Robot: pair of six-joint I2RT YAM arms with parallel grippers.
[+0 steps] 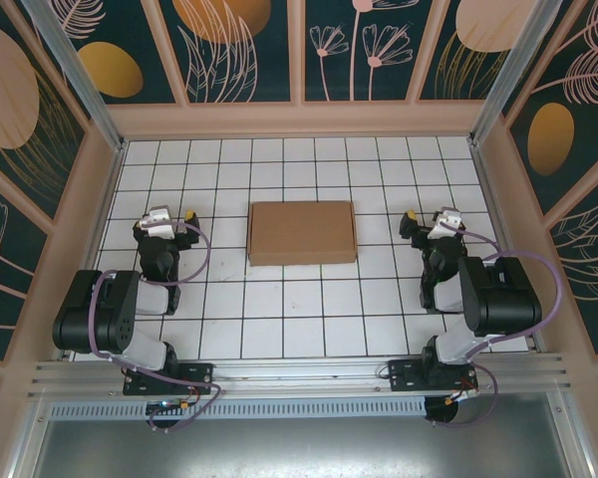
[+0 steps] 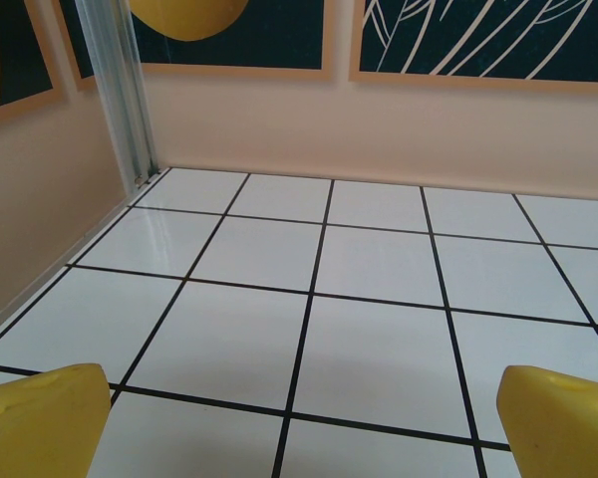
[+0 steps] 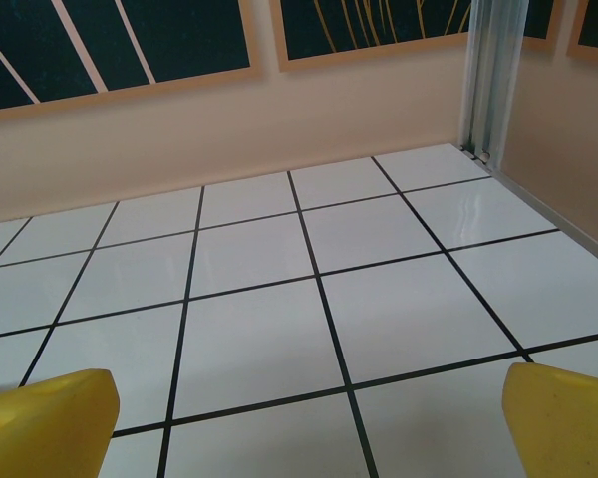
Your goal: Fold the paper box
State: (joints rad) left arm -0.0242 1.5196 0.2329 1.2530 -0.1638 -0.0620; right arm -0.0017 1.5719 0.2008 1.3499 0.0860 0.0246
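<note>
Here's the layout from above: a white tiled counter boxed in by low peach walls on the far side and on both flanks, with a metal rail along the near edge where the arm bases sit. The paper box lies flat and closed in the middle of the counter, a plain brown rectangle with its long sides running left to right, and there is bare tile all round it. The left claw hangs over the tiles well to the left of the box, roughly level with it and nearer the left wall than the cardboard. The right claw mirrors it on the other side, well apart from the box's right edge. Neither one touches the cardboard. From the left wrist, the yellow fingertips sit at the two bottom corners, spread wide with nothing between them, looking over open tile to the far-left corner and its metal post. The right wrist tells the same story: yellow fingertips spread wide and empty, open tile ahead, and a corner post at the far right.
</note>
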